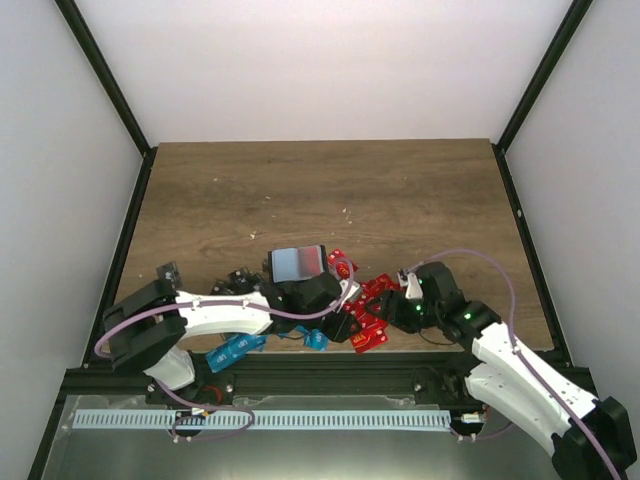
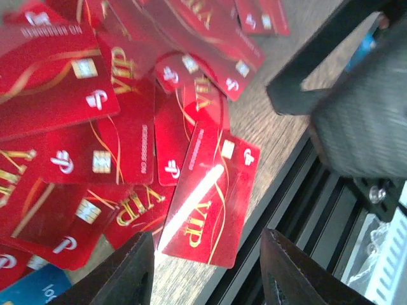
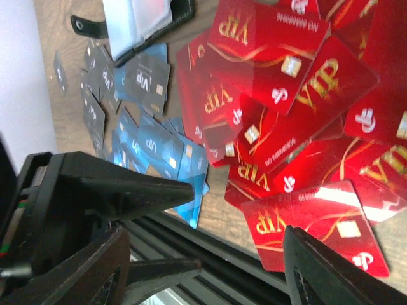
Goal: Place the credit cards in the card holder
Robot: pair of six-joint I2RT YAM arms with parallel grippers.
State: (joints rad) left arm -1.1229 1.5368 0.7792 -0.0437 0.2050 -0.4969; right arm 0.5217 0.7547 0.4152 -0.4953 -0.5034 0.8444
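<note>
**Both claws open above the red cards (image 1: pixel 368 312); card holder (image 1: pixel 298 262) unfolded**

On the wooden table (image 1: pixel 320 190), the card holder is laid open, pale inside up. The left gripper (image 2: pixel 206 279) and right gripper (image 3: pixel 210 279) are held with jaws apart and nothing between them, nearer than the card holder and to its right, over the overlapping red cards. Blue cards (image 3: pixel 156 149) are spread nearer and left of the card holder. Dark grey cards (image 3: pixel 95 82) are scattered just left of it.
</note>
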